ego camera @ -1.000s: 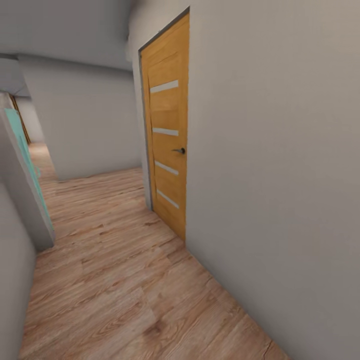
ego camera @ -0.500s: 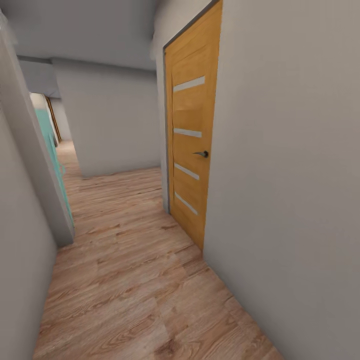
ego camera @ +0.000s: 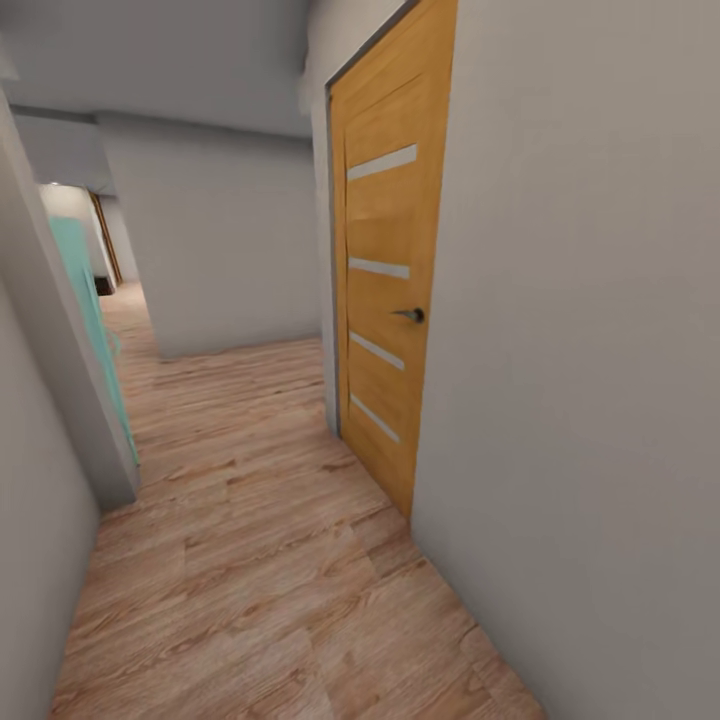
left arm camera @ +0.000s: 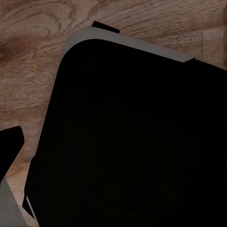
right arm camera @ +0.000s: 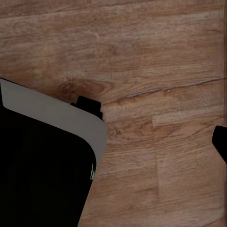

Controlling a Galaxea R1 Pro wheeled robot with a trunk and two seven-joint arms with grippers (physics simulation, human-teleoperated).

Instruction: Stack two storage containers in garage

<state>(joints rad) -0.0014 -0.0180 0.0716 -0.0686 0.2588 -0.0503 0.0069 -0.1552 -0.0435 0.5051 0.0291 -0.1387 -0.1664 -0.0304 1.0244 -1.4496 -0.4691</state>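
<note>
The two storage containers are out of view. I am in a narrow corridor with a pale wood-plank floor (ego camera: 250, 560). In the left wrist view, a dark fingertip (left arm camera: 9, 146) shows at the picture's edge over the planks, beside my black, grey-rimmed base (left arm camera: 132, 142). The right wrist view likewise has one dark fingertip (right arm camera: 220, 142) at its edge and the base (right arm camera: 38, 170) over the wood floor. Nothing is seen held by either one.
A closed honey-brown door (ego camera: 385, 290) with a dark handle (ego camera: 410, 315) stands in the grey wall (ego camera: 590, 350) close on the right. A wall corner (ego camera: 60, 400) and a teal panel (ego camera: 90, 300) are on the left. A grey wall (ego camera: 230, 250) lies ahead, and the corridor runs on to its left.
The whole head view has shifted: the camera has moved forward and turned, so the brown door looks nearer and further right, and the left wall corner is closer.
</note>
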